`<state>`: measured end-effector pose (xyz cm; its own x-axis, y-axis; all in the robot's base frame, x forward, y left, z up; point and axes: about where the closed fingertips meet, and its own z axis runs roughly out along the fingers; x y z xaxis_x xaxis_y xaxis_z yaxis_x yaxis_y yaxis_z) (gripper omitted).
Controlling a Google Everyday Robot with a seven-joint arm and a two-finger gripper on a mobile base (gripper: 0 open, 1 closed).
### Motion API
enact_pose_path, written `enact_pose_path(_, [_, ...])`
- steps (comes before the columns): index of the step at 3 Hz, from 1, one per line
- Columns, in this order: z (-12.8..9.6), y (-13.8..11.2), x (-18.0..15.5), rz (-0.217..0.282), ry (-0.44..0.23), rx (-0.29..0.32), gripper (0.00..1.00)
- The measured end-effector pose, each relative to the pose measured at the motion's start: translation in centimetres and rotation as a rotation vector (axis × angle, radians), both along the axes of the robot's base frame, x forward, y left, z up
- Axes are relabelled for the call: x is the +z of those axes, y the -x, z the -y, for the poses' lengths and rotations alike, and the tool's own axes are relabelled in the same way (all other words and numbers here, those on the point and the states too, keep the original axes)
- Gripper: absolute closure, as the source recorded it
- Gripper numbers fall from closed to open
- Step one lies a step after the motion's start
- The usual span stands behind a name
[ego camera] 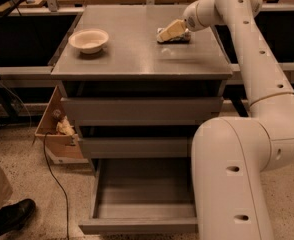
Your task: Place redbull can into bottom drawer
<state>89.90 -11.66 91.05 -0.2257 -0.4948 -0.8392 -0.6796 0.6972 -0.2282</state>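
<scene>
The redbull can (183, 35) lies on the right rear part of the grey cabinet's top (137, 54); only a small silver-and-blue bit shows behind the gripper. My gripper (168, 33) is low over the top, right at the can, on its left side. The bottom drawer (146, 196) is pulled out and open below, with nothing inside; its front panel (137, 227) is nearest the camera. The two shallower drawers (142, 109) above it are pushed in further.
A white bowl (89, 40) stands on the left of the cabinet top. My arm (259, 74) comes down along the cabinet's right side. A cardboard box (57, 129) and a cable (54, 179) are on the floor to the left. A shoe (12, 219) shows at the bottom left.
</scene>
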Motion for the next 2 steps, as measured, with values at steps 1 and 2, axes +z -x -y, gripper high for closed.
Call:
enact_pose_path(1, [0.7,-1.5,-1.3,0.005,0.026,-0.05,0.0])
enact_pose_path(2, [1.2,-2.4,-2.9,-0.009,0.052,-0.083,0.0])
